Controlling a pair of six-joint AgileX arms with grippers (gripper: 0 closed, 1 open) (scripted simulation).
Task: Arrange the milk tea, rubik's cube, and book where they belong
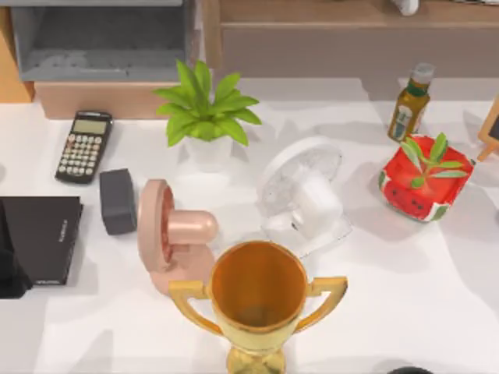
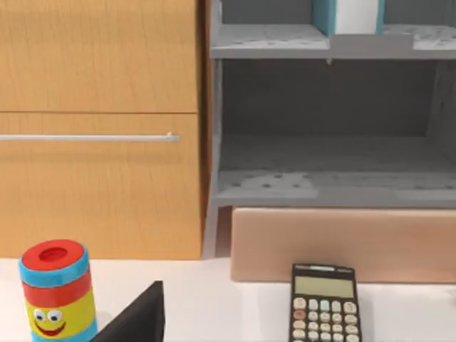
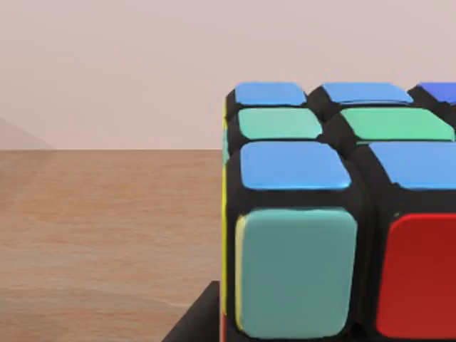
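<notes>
A rendered office or study is suggested: white counter (image 1: 405,288), calculator (image 1: 83,146), grey shelving (image 2: 328,121), wood cabinet (image 2: 100,128), desk fan (image 1: 304,195), trophy (image 1: 258,300).

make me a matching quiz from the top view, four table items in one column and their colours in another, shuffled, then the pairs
Items:
1. calculator
2. trophy cup
3. desk fan
4. plant pot shaped like a watermelon

Colours:
A. white
B. red with green trim
C. black with pale keys
D. gold

Pairs: 1-C, 2-D, 3-A, 4-B
</notes>
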